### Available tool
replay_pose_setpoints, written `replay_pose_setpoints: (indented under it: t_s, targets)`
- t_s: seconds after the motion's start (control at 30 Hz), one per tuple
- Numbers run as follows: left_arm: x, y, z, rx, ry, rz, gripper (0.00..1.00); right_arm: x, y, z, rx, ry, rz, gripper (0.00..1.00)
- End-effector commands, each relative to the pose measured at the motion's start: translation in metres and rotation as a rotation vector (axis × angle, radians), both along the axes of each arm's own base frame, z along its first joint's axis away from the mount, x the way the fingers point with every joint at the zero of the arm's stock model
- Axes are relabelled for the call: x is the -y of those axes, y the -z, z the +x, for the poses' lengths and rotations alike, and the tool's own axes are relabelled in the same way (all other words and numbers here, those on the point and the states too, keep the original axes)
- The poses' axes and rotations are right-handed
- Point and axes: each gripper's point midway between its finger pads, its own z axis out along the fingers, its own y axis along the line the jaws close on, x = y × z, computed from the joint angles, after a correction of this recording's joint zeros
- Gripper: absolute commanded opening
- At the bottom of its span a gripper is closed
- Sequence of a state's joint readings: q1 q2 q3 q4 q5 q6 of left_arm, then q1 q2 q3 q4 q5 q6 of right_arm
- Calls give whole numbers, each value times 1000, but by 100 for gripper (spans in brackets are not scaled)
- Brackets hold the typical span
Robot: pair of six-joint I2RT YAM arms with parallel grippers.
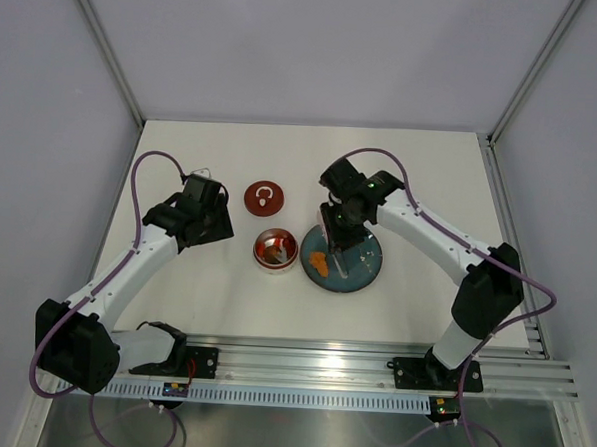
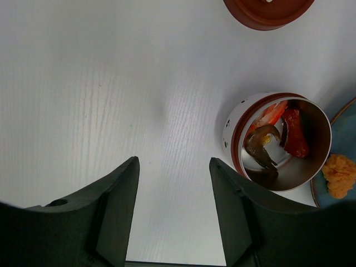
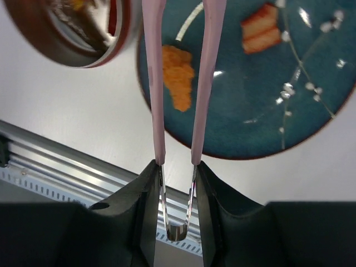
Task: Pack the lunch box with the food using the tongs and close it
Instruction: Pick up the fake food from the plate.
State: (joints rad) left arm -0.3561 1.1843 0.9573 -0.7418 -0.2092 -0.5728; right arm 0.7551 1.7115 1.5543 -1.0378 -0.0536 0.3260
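1. Black left gripper (image 2: 173, 165): jaws spread, nothing held, hovering left of the lunch box (image 2: 278, 142).
2. One lid (image 1: 264, 197) lies off, behind the box. About three food pieces are inside.
3. One plate (image 3: 250, 122) with two pieces on it: orange piece (image 3: 178, 75) and striped piece (image 3: 261, 29).
4. One tongs (image 3: 157, 83), pinched near the bend by the right gripper (image 3: 177, 167). Tips are out of view. Risk: an off-centre pinch crumbles or drops the orange piece.

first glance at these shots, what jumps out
The right gripper clamps pink tongs whose arms, in the wrist view, frame an orange food piece on the teal plate. Left of the plate stands the open steel lunch box, holding red and brown pieces, with its dark red lid lying behind it.
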Motion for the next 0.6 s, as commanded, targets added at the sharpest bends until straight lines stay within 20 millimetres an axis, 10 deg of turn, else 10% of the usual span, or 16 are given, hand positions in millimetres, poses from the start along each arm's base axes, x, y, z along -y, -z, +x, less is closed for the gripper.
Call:
replay_pose_setpoints:
  t_s: [0.0,0.57]
  targets:
    - [3,-16,12,60,0,-18,57,34,4,0,-2,75,-28,36]
    - [6,-15,10,58,4,-37,57,65,80,-28,-164,110,-101,40]
